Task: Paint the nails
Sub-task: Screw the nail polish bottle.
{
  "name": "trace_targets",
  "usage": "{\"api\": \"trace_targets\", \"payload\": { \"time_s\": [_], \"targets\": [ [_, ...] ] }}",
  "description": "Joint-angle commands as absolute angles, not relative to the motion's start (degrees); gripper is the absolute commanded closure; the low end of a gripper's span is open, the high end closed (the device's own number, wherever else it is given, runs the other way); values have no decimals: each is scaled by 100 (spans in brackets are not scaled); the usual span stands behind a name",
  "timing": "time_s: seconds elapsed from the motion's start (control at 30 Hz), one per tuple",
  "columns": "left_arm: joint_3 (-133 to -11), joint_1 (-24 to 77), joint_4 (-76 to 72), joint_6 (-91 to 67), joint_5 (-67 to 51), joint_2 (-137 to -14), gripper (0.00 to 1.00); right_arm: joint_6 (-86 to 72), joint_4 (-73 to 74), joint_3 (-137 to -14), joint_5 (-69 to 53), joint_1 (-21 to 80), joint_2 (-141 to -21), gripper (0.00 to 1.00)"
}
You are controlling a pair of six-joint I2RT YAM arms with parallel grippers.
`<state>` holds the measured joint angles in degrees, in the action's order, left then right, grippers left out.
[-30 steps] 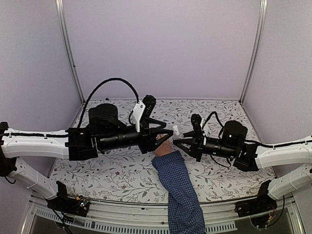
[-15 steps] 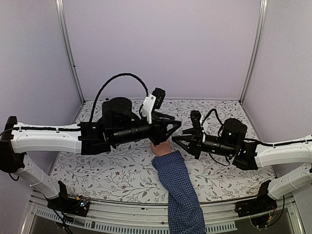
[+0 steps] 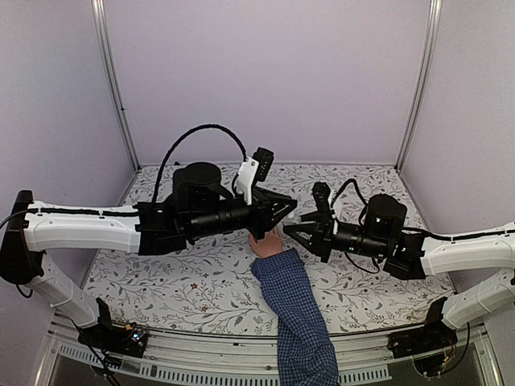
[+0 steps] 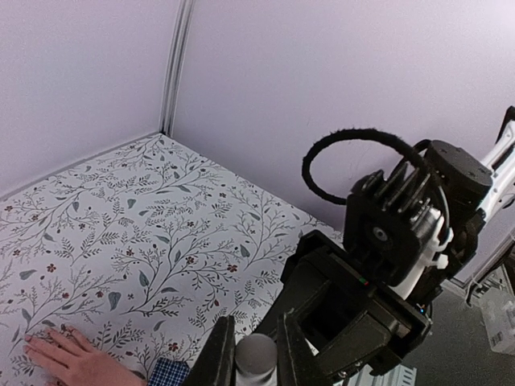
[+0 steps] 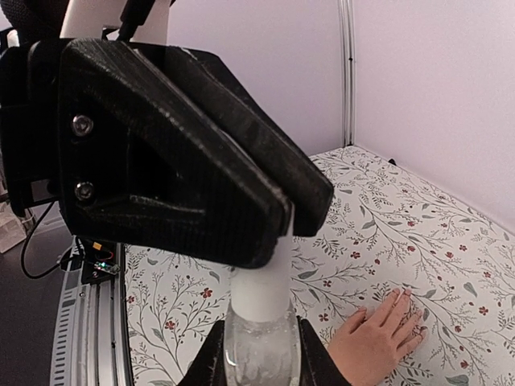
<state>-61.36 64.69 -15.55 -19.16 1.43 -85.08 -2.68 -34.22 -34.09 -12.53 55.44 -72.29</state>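
Note:
My right gripper (image 5: 257, 358) is shut on a small clear polish bottle (image 5: 259, 342) that it holds upright above the table. The bottle's white cap (image 5: 263, 277) sits between the fingers of my left gripper (image 4: 256, 360), which is shut on the cap (image 4: 256, 352) from the side. In the top view the two grippers meet at the table's middle, left gripper (image 3: 288, 215) against right gripper (image 3: 300, 232). Just below them a pale hand (image 3: 266, 244) lies flat, fingers spread, ending a blue checked sleeve (image 3: 302, 314). Its nails (image 5: 396, 293) are pale; I cannot make out any colour.
The table (image 3: 185, 281) is covered by a white cloth with a floral print. Lilac walls close in the back and both sides, with metal posts (image 3: 113, 80) at the corners. The sleeve runs off the near edge between the arm bases.
My left gripper has moved right to the bottle and closed on its white cap. My right gripper has kept hold of the bottle, shifting only slightly. The hand has not moved.

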Motion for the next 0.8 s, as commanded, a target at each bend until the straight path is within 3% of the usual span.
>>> {"api": "trace_targets", "payload": {
  "time_s": [0.0,0.2,0.77],
  "targets": [
    [-5883,6441,-1805,-1947,-253,-8453,91,-221,-3516,-3692,-1338,5572,-7075,100],
    [-5518,6436,-2028,-1864,-658,-8232,98,-182,-3504,-3782,-1753,5572,-6914,100],
    [-5019,6427,-2686,-1225,-2897,-8068,100,-106,-3489,-4396,-4226,5572,-6707,100]
  ]
}}
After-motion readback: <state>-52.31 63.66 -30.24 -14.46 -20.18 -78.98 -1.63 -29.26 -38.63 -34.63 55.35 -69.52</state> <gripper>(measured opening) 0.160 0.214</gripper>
